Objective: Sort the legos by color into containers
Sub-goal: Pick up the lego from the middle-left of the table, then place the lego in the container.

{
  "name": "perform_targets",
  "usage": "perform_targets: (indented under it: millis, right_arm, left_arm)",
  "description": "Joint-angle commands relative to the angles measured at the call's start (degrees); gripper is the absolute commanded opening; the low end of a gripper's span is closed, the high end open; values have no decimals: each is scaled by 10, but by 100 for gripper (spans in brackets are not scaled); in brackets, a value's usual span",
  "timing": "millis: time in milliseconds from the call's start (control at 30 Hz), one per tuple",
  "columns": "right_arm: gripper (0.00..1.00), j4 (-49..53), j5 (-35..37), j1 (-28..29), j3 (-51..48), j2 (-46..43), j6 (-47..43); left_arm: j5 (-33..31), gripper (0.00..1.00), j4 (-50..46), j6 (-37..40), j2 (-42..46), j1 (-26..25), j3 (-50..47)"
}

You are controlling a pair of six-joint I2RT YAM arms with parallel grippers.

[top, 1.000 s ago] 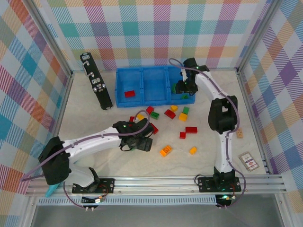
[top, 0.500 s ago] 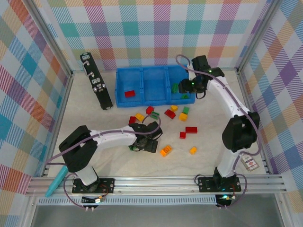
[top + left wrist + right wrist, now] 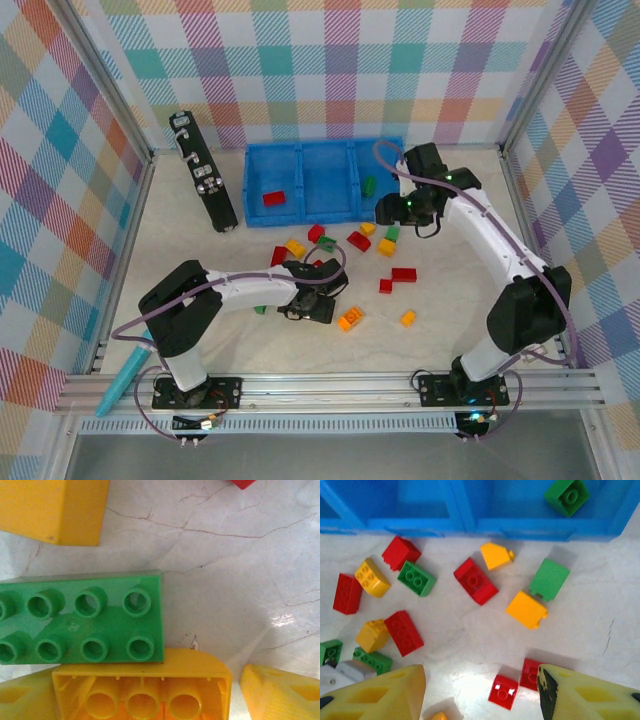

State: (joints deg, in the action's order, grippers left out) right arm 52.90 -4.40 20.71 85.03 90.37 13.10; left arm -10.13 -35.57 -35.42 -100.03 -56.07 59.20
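The left gripper sits low over the table (a pale, glossy surface with fine dark veins). Its yellow moulded fingers stand apart, one on each side of a yellow brick. This brick lies with its hollow underside facing the wrist camera, showing three round tubes. A sliver of table separates it from one finger. A green two-by-four brick, studs up, touches the yellow brick's long edge.

Farther out, loose legos in red, yellow-orange and green lie scattered on the table just before the bin. The right gripper hangs above them, jaws spread wide with nothing between.

Beyond stands the blue bin, made of smooth rigid plastic with low walls and dividers. A red brick lies in its left compartment and a green two-by-two brick in its right compartment.
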Motion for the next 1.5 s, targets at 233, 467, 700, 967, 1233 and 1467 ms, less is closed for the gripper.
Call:
perform_targets:
  millis: [233, 467, 700, 967, 1233, 1467]
  right_arm:
    - [61, 5, -66, 66, -148, -84, 86]
    - [63, -32, -52, 167, -246, -146, 204]
    - [65, -37, -1, 209, -310, -231, 300]
    - [75, -102, 6, 229, -378, -283, 552]
    - [79, -103, 72, 296, -371, -262, 713]
    - [80, -99, 125, 361, -326, -188, 777]
  left_arm:
    - [-19, 69, -22, -3, -4, -2, 24]
    - [-25, 61, -77, 49, 45, 20, 74]
    - [-25, 62, -115, 119, 89, 88, 136]
    - [-56, 62, -67, 240, 14, 166, 340]
    - [-47, 62, -42, 299, -150, 220, 532]
    - [-17, 62, -26, 302, -241, 258, 617]
